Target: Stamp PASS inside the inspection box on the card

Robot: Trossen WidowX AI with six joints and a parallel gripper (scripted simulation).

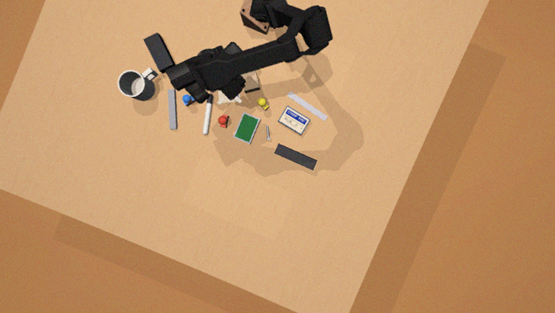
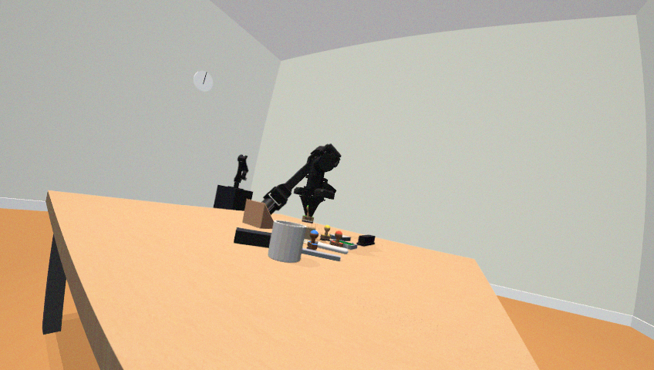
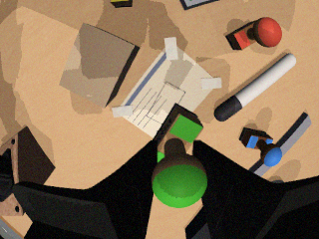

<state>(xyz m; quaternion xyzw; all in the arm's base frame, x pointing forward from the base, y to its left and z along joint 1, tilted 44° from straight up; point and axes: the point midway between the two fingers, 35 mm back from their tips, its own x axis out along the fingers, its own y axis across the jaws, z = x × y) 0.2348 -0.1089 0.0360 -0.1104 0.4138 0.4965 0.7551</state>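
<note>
The hand (image 2: 308, 214) (image 3: 174, 146) is closed on the green-knobbed stamp (image 2: 308, 219) (image 3: 179, 179), gripping it below the knob. The stamp is above the worktop (image 1: 256, 263) (image 2: 284, 311) (image 3: 100, 154), base downward, over the near end of the taped card (image 1: 227, 99) (image 3: 191, 97). The PASS lettering cannot be read on it.

The step in hand appears to be positioning for the print; whether the stamp carries ink cannot be told. The next move requires centring the base over the inspection box, squaring it to the outline, then a straight press and lift. Lateral drift risks a smeared print.

Beside the card stands a block (image 1: 251, 82) (image 3: 99, 65). Farther out lie the red-knobbed stamp (image 1: 223, 120) (image 2: 338, 237) (image 3: 267, 32), a marker (image 1: 206, 115) (image 2: 332, 247) (image 3: 264, 82) and the green ink pad (image 1: 246, 128) (image 2: 347, 244). Beyond the wooden worktop, a round clock (image 2: 203, 80) hangs on a pale wall (image 2: 459, 137).
</note>
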